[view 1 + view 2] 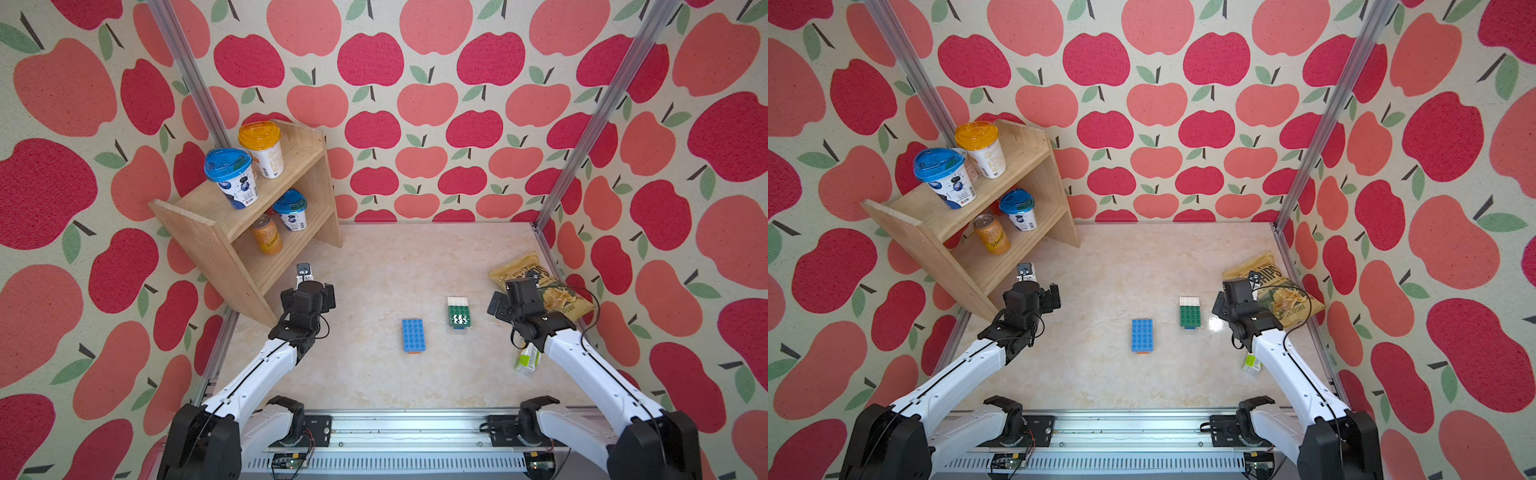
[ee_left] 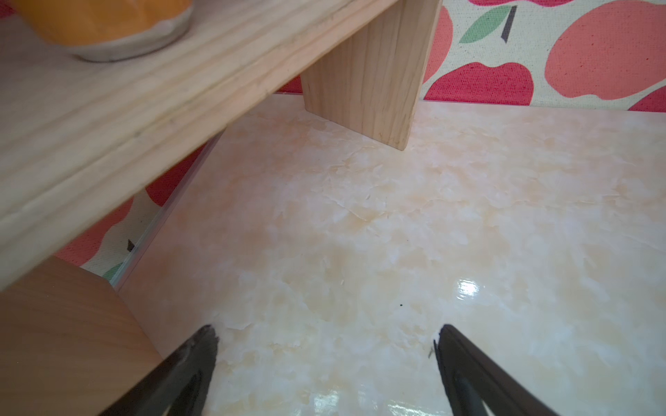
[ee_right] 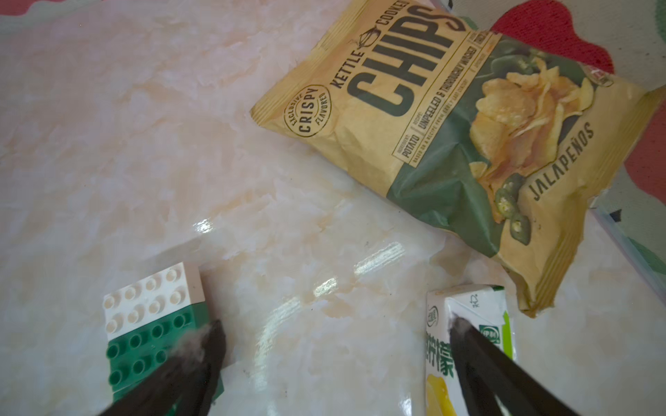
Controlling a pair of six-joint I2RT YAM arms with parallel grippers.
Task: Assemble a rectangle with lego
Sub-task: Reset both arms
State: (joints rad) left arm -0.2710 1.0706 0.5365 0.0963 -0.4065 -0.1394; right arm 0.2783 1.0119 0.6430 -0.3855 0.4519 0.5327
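both jaws spread, holding nothing; lego [image 1: 1142,334] sits mid worktop [image 1: 374,257]
blue slab [image 1: 412,334] and green-white slab [image 1: 459,312] lie apart; right jaws just beside the green-white one, left jaws by the shelf [image 1: 208,249]. judged next: pinch green-white across its short width, keep level, butt flush against blue. bag [image 3: 461,119] reads "kettle cooked chips", "jalapeños"; can [image 1: 992,235] "schweppes".

A chips bag [image 3: 450,126] reads "KETTLE COOKED CHIPS", "CRISPY", "POTATO" and "JALAPEÑOS". An orange can [image 1: 992,235] carries slanted Schweppes script. A green-and-white carton [image 3: 468,342] shows Chinese characters, partly hidden.
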